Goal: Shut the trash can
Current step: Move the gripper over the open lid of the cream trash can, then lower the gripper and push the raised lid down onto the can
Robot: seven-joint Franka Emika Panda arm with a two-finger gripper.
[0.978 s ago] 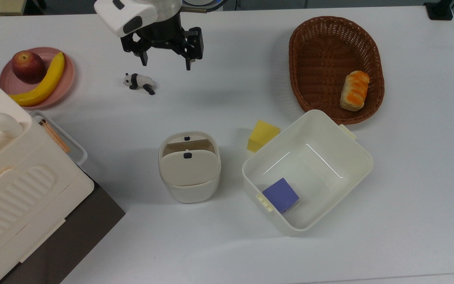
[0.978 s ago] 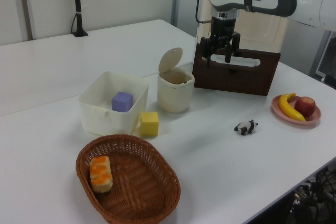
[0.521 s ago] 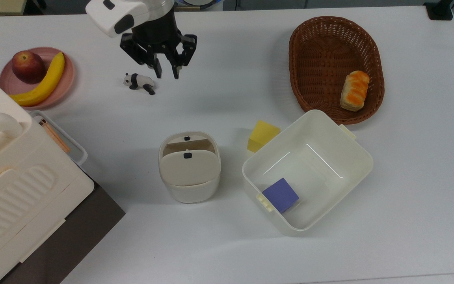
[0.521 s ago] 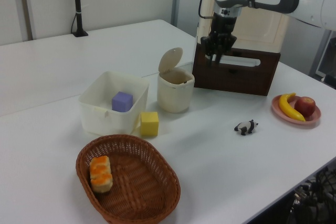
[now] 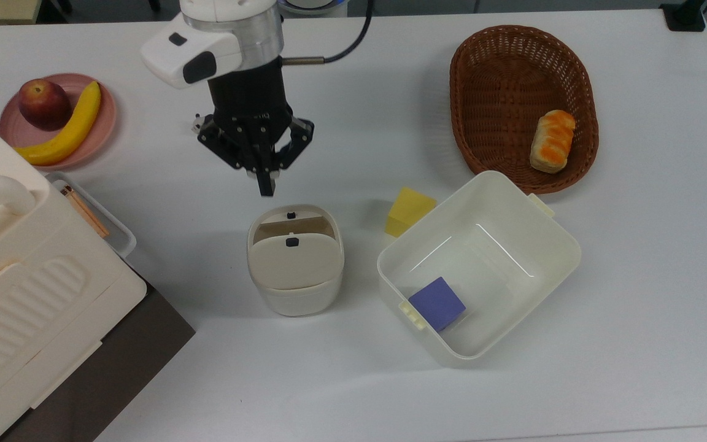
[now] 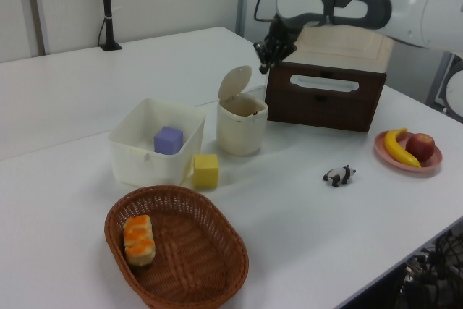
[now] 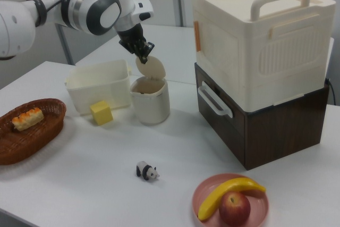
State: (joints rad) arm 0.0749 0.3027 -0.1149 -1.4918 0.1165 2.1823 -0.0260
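Wicker first: basket point(image 6: 195, 255) nearest in the left view, a bread roll point(image 6: 138, 239) in it. Beyond it on the white worktop point(image 6: 289, 215), a yellow block point(image 6: 206, 170) sits just beside a lidless tub point(image 6: 134, 161) with a purple cube point(image 6: 168, 140) inside.

Next back, the trash can point(image 6: 241, 128): near mid-worktop, close to the tub's right in the left view, apart from it. Lid point(image 6: 235, 83) stands up on its hinge, brown inside showing. The can is open and the job is not done.

Pincer point(image 6: 269, 52) hangs above and to the left view's right of the lid's top edge. Fingers are pressed together, nothing between them. In the top view the tip point(image 5: 266, 184) sits just past the can's rim on the top view's upper side, opposite the hinge. In the right view it lies over the lid's upper edge; I cannot tell whether it touches.

Farthest: brown drawer unit point(image 6: 325, 99).

Step in hand, as I read it: approach, closed fingers set up as a pusher rather than for a grasp.

Next move, my guess:
- Carry the tip over the lid's top edge to its outer face.
- Press it forward and down toward the opening until it seats.
- Keep the push light and along the hinge's swing; the can looks light, and a sideways shove could slide or tip it toward the tub.
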